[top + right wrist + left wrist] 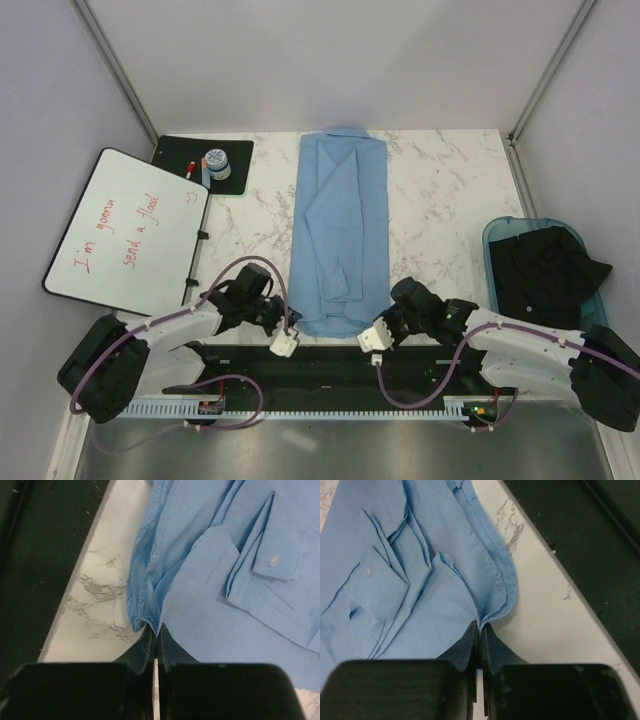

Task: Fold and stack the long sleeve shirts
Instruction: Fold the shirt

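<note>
L hand (pixel 480 627): fingers closed tight, pinching near-left corner of shirt (pixel 343 230).
R hand (pixel 156 630): closed same way on near-right corner.
Arms: both low, bent inward from bases to shirt's near hem.
Shirt: light blue, folded to long narrow strip, flat at worktop (pixel 440 190) centre, collar at far end.
Worktop: white marble look; whiteboard (pixel 125 235) at left, blue bin (pixel 497 236) w/ black cloth (pixel 550 270) at right.
</note>
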Controlling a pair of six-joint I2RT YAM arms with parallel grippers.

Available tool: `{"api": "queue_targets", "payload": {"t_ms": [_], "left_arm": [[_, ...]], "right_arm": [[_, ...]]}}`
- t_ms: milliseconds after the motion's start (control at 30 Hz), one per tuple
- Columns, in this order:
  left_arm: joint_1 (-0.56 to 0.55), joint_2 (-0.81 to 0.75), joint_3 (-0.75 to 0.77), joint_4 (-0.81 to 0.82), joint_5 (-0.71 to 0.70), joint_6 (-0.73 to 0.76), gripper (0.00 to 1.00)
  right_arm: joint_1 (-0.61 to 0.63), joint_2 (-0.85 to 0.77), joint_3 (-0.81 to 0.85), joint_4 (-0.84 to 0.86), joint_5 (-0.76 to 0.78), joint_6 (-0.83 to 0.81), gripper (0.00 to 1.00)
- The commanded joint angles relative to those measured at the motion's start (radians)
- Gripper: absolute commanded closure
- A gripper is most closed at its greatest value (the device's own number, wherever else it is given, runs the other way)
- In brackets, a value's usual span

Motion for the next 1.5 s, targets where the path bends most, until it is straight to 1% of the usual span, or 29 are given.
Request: {"api": "queue_targets", "payload": {"t_ms": [0, 33, 67, 100, 133, 167, 200, 267, 433, 567, 633, 700, 733, 800, 833, 867, 900, 933, 1000, 1033, 1067, 1100, 1133, 1167, 1233, 1267, 1333, 1400, 1467], "left_arm": [[-0.05, -0.112, 0.036, -0.21, 0.023, -0.018, 0.98], [-0.063, -0.151, 0.037, -0.249, 0.03, -0.018, 0.98], [-0.075, -0.224, 0.038, -0.328, 0.044, -0.038, 0.98], [-0.097, -0.272, 0.045, -0.362, 0.053, -0.05, 0.98], [-0.107, -0.313, 0.045, -0.39, 0.061, -0.064, 0.98], [-0.114, -0.351, 0.045, -0.413, 0.062, -0.11, 0.98], [-0.115, -0.42, 0.044, -0.427, 0.058, -0.132, 0.98], [-0.117, -0.456, 0.041, -0.436, 0.024, -0.17, 0.98], [-0.115, -0.439, 0.08, -0.435, -0.011, -0.222, 0.98], [-0.107, -0.406, 0.135, -0.34, -0.026, -0.288, 0.98], [-0.088, -0.38, 0.166, -0.304, -0.017, -0.294, 0.98], [-0.048, -0.312, 0.229, -0.281, 0.004, -0.302, 0.98], [-0.029, -0.28, 0.251, -0.274, 0.016, -0.302, 0.98], [0.033, -0.18, 0.323, -0.254, 0.05, -0.285, 0.98], [0.056, -0.148, 0.346, -0.238, 0.059, -0.288, 0.98], [0.076, -0.114, 0.396, -0.222, 0.076, -0.278, 0.98], [0.11, -0.037, 0.422, -0.211, 0.084, -0.273, 0.98], [0.124, -0.002, 0.447, -0.186, 0.092, -0.277, 0.98], [0.153, 0.111, 0.522, -0.132, 0.096, -0.299, 0.98], [0.162, 0.154, 0.548, -0.122, 0.101, -0.293, 0.98], [0.172, 0.191, 0.595, -0.111, 0.099, -0.282, 0.98], [0.191, 0.269, 0.619, -0.081, 0.099, -0.275, 0.98], [0.202, 0.306, 0.639, -0.067, 0.099, -0.268, 0.98], [0.21, 0.343, 0.683, -0.054, 0.093, -0.256, 0.98], [0.228, 0.454, 0.725, -0.016, 0.072, -0.251, 0.98], [0.235, 0.491, 0.76, -0.002, 0.063, -0.247, 0.98], [0.253, 0.583, 0.784, 0.053, 0.034, -0.25, 0.98], [0.262, 0.631, 0.82, 0.081, 0.009, -0.244, 0.98], [0.268, 0.683, 0.841, 0.091, -0.008, -0.242, 0.98]], "right_arm": [[0.097, -0.135, 0.012, -0.165, 0.006, 0.099, 1.0], [0.125, -0.158, 0.017, -0.188, 0.02, 0.13, 1.0], [0.178, -0.178, 0.036, -0.212, 0.026, 0.157, 1.0], [0.203, -0.222, 0.049, -0.26, 0.033, 0.217, 1.0], [0.226, -0.243, 0.062, -0.281, 0.048, 0.24, 1.0], [0.258, -0.261, 0.098, -0.301, 0.059, 0.259, 1.0], [0.264, -0.289, 0.113, -0.337, 0.065, 0.274, 1.0], [0.266, -0.306, 0.147, -0.366, 0.085, 0.277, 1.0], [0.263, -0.304, 0.168, -0.391, 0.134, 0.268, 1.0], [0.254, -0.275, 0.225, -0.371, 0.16, 0.294, 1.0], [0.208, -0.251, 0.266, -0.368, 0.155, 0.289, 1.0], [0.151, -0.217, 0.296, -0.368, 0.123, 0.264, 1.0], [0.084, -0.203, 0.32, -0.368, 0.087, 0.241, 1.0], [0.012, -0.159, 0.346, -0.36, 0.045, 0.166, 1.0], [-0.069, -0.136, 0.377, -0.36, 0.002, 0.139, 1.0], [-0.106, -0.085, 0.395, -0.355, -0.018, 0.112, 1.0], [-0.143, -0.056, 0.414, -0.346, -0.038, 0.084, 1.0], [-0.213, -0.027, 0.455, -0.339, -0.065, 0.041, 1.0], [-0.275, 0.084, 0.501, -0.308, -0.119, 0.001, 1.0], [-0.333, 0.126, 0.558, -0.296, -0.134, -0.025, 1.0], [-0.363, 0.216, 0.588, -0.273, -0.17, -0.033, 1.0], [-0.386, 0.263, 0.621, -0.263, -0.181, -0.042, 1.0], [-0.424, 0.306, 0.674, -0.248, -0.188, -0.059, 1.0], [-0.442, 0.381, 0.696, -0.224, -0.207, -0.066, 1.0], [-0.475, 0.446, 0.742, -0.199, -0.214, -0.083, 1.0], [-0.481, 0.505, 0.757, -0.193, -0.216, -0.094, 1.0], [-0.501, 0.561, 0.796, -0.191, -0.228, -0.097, 1.0], [-0.507, 0.627, 0.8, -0.132, -0.219, -0.1, 1.0], [-0.516, 0.688, 0.825, -0.116, -0.219, -0.091, 1.0]]}}
